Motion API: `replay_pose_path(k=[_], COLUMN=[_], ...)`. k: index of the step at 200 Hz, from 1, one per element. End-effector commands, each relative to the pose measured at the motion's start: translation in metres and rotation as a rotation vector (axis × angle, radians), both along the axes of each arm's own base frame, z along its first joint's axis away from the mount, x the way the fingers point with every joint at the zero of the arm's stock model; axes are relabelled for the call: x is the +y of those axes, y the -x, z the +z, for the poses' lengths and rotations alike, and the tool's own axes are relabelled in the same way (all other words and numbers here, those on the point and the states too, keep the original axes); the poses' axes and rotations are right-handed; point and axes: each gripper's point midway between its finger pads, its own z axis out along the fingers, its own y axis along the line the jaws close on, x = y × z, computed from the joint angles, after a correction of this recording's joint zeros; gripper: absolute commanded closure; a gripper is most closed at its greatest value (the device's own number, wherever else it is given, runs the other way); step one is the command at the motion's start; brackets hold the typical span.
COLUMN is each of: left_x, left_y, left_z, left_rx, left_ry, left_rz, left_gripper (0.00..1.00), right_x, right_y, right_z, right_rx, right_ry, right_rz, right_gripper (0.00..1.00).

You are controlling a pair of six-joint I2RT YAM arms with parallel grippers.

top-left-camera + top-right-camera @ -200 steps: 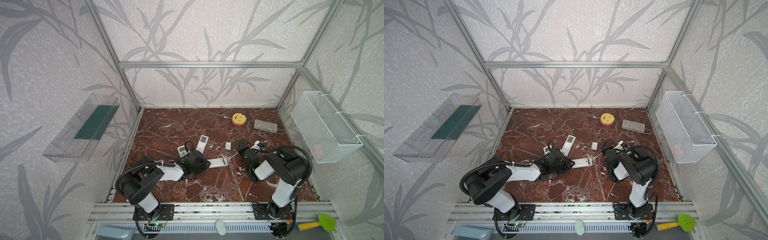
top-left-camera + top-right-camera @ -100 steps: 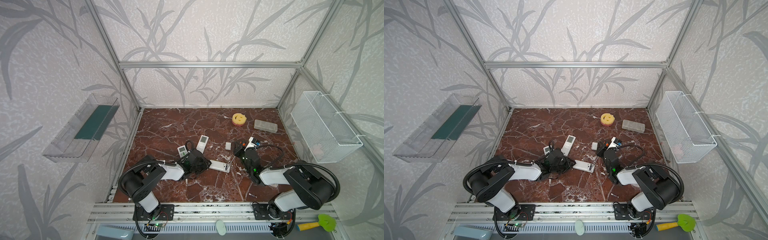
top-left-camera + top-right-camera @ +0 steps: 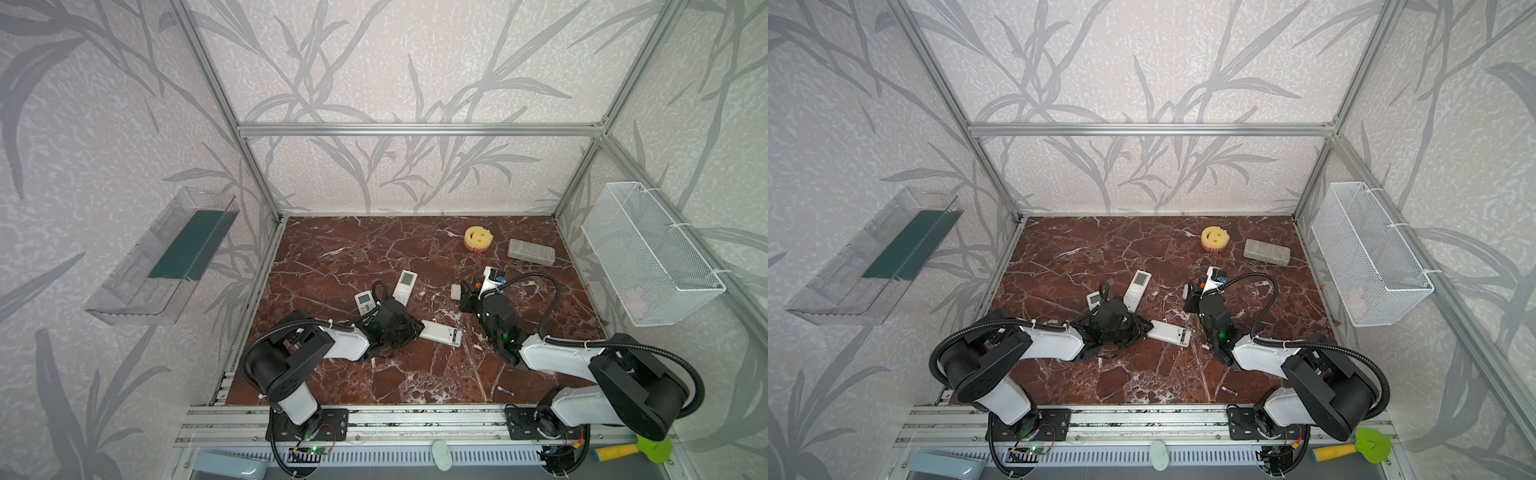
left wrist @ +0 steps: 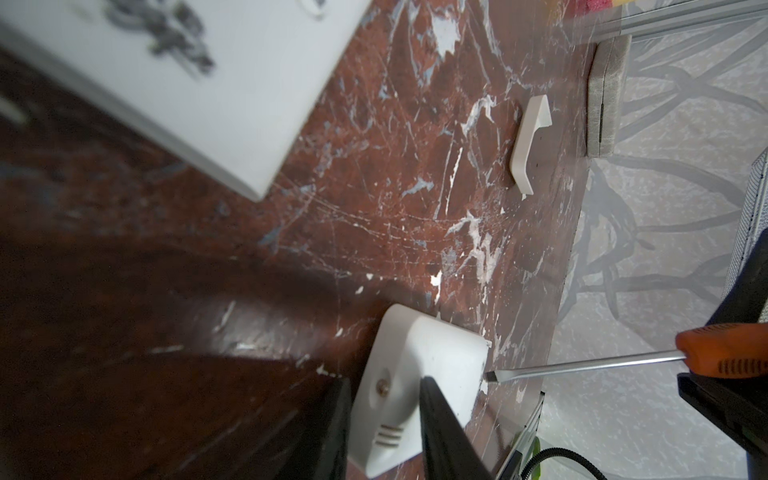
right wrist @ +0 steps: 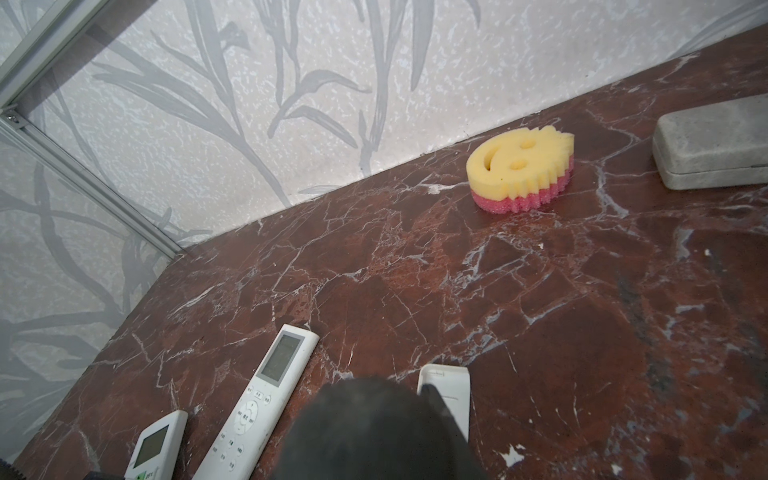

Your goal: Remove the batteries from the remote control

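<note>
The left claw is narrowed on one end of the face-down remote, pinning it to the surface, probably so it cannot slide when pushed. The right claw is clamped on the orange handle of the screwdriver. The shaft is raised, which puts the flat tip in the air, clear of the remote. One dark battery lies loose near the front edge, well apart from the remote. Whether others remain inside I cannot tell.
</note>
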Motion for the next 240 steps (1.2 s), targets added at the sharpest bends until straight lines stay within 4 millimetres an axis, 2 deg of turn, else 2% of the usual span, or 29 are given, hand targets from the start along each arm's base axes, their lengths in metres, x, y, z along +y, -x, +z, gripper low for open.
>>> replay_pose_path(k=[1,69,122,155,240], left_x=[0.044,0.045,0.046,0.046,0.048], left_y=[0.049,0.049,0.048,0.047,0.048], left_z=[-0.067,-0.067,-0.065,-0.064,-0.065], left_rx=[0.226,0.227,0.22,0.219,0.22], left_ry=[-0.225,-0.229,-0.238,-0.237,-0.239], left_rz=[-0.012,-0.011,-0.014,-0.014,-0.01], left_gripper=[0.67,0.68,0.68,0.68,0.68], right_x=[0.004,0.011,0.012,0.013,0.024], right_y=[-0.005,-0.004,0.002,0.002,0.0], right_z=[0.009,0.005,0.039,0.047,0.014], right_rx=[-0.034,-0.049,-0.112,-0.127,-0.069], right_ry=[0.023,0.007,0.028,0.04,0.068], right_rz=[-0.013,-0.017,-0.018,-0.008,0.023], right_gripper=[1.0,1.0,1.0,1.0,1.0])
